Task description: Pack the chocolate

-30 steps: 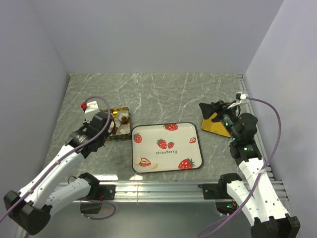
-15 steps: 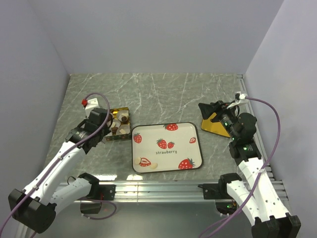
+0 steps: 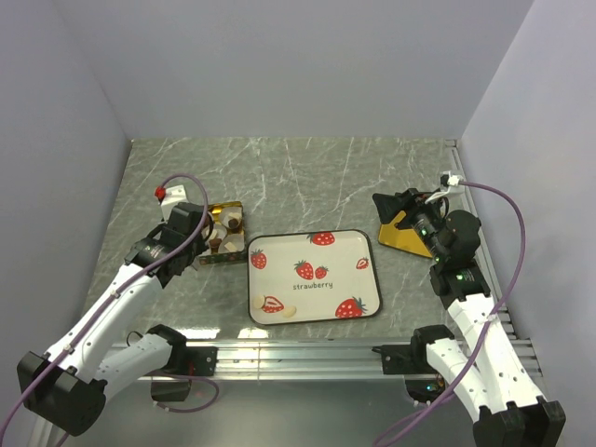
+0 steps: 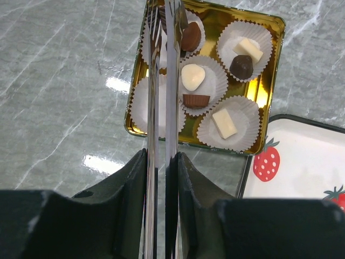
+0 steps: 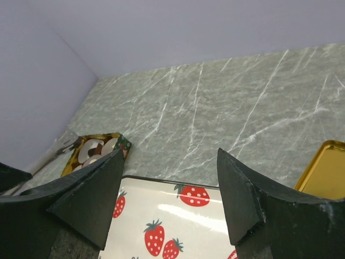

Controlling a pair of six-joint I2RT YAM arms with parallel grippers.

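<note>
Pale lilac walls box in a grey-green marbled surface [image 3: 307,177], glossy enough to throw back the lamps. From overhead I can only make out the gold tin [image 3: 233,207] under the left arm as a blur of white and brown. The left wrist camera resolves it: six fluted white paper cups [image 4: 156,102] on mirror-gold metal, most holding chocolates [image 4: 193,77], which are brown domes, a cream heart and cream slabs. The left pincer [image 4: 164,11] is two thin steel blades drawn nearly together, with their tips over the far-left cup. I cannot tell whether they pinch a piece. Only the overhead shows two cream lumps [image 3: 291,310] on the near-left of the strawberry tray [image 3: 340,253], a rounded rectangle with a dark rim. The right pincer [image 5: 168,156] is spread wide with nothing in it, above a flat gold lid [image 3: 402,237].
</note>
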